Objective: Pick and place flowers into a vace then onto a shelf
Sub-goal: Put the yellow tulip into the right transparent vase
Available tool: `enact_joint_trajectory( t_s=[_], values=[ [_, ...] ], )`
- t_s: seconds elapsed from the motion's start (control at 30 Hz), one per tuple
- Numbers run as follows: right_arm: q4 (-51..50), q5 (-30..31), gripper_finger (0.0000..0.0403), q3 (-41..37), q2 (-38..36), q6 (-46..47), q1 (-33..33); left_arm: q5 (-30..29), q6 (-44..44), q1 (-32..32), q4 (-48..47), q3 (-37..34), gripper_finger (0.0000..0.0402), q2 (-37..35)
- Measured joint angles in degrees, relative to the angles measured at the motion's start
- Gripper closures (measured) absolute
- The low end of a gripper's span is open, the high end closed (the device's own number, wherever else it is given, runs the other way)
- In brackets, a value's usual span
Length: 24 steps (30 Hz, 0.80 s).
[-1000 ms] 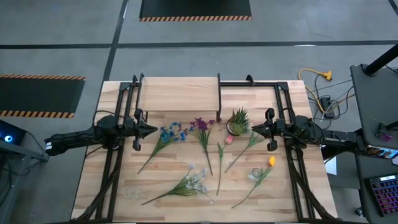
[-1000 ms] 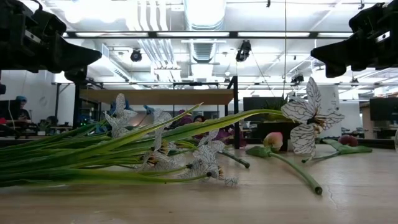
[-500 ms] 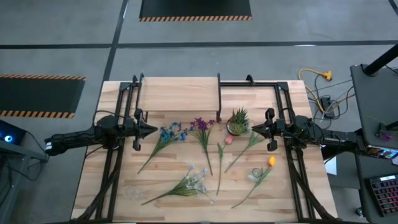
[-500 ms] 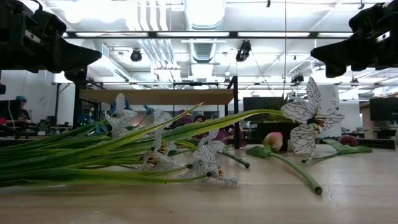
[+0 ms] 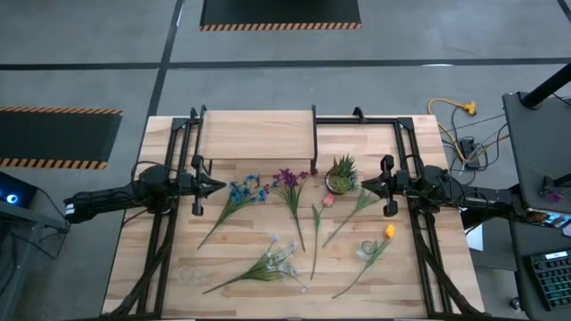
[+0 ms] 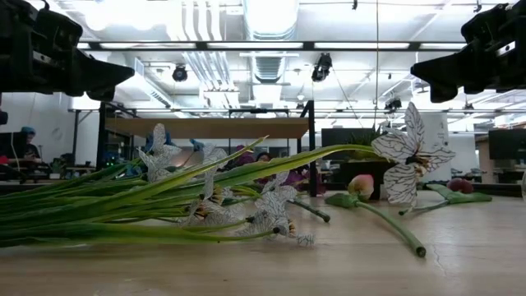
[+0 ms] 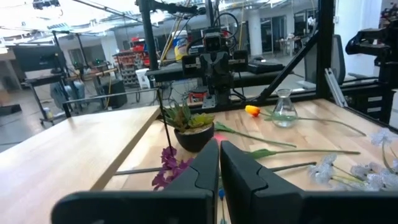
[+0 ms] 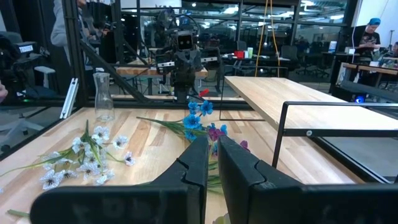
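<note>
Several loose flowers lie flat on the wooden table: a blue one (image 5: 243, 191), a purple one (image 5: 287, 179), a pink one (image 5: 326, 201), a white one (image 5: 278, 259) and a yellow-orange one (image 5: 388, 232). The shelf (image 5: 257, 134) stands at the far middle on black legs. A clear glass vase (image 7: 283, 106) stands near the yellow-orange bloom. A second one (image 8: 103, 96) stands at the near left. My left gripper (image 5: 221, 185) hovers shut and empty, left of the blue flower. My right gripper (image 5: 359, 185) hovers shut and empty, right of the potted plant.
A short spiky green potted plant (image 5: 342, 174) stands by the shelf's right leg, close to my right gripper. Black frame rails (image 5: 169, 223) run along both sides of the table. A loose green leafy stem (image 5: 355, 210) lies near the pink flower.
</note>
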Motion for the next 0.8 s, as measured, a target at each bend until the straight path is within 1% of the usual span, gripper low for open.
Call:
enact_joint_trajectory(
  t_s=[0.13, 0.23, 0.4, 0.5, 0.63, 0.73, 0.8],
  values=[
    [0.2, 0.0, 0.0376, 0.0, 0.0, 0.3, 0.0, 0.1, 0.0, 0.0, -0.2, 0.0, 0.0402, 0.0],
    [0.7, 0.0, 0.0376, 0.0, -0.1, 4.1, 0.0, 0.1, 0.0, 0.0, -0.2, 0.0, 0.0402, 0.0],
    [5.8, 0.0, 0.0376, 0.0, -0.1, 2.3, 0.0, 0.1, 0.0, 0.0, -0.1, 0.0, 0.0402, 0.0],
    [9.4, -0.3, 0.0373, 0.0, -0.1, 9.4, 0.0, 0.1, 0.0, 0.0, -0.1, 0.0, 0.0402, 0.0],
    [9.8, -0.5, 0.0345, 0.0, 0.1, 10.4, 0.0, 0.1, -1.3, 0.0, 0.0, 0.0, 0.0402, 0.0],
    [12.3, -0.3, 0.0307, 0.0, 1.1, 10.4, 0.0, 0.1, -1.4, 0.0, 0.6, 0.0, 0.0402, 0.0],
    [15.7, -0.1, 0.0278, 0.0, 2.3, 10.2, 0.0, 0.1, -1.3, 0.0, 1.3, 0.0, 0.0402, 0.0]
  ],
)
